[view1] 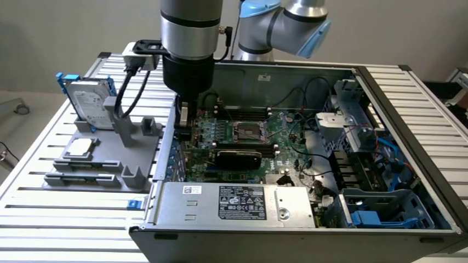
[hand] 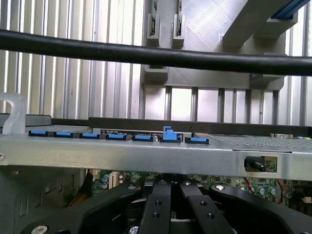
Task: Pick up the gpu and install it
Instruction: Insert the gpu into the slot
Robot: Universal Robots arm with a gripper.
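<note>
One gpu, seated on motherboard; gripper beside it, fingers shut on nothing; install step apparently finishing, next move calls for clean retreat.

Open computer case on slatted bench, motherboard exposed inside; black-shrouded gpu lying across the board below the processor socket, apart from the end effector; arm reaching down at the case's rear wall, end effector low beside the board's edge toward the exterior view's left; grey fixture tray outside the case, holding a silver hard drive in blue frame and a square processor chip; power supply along the near side.
</note>
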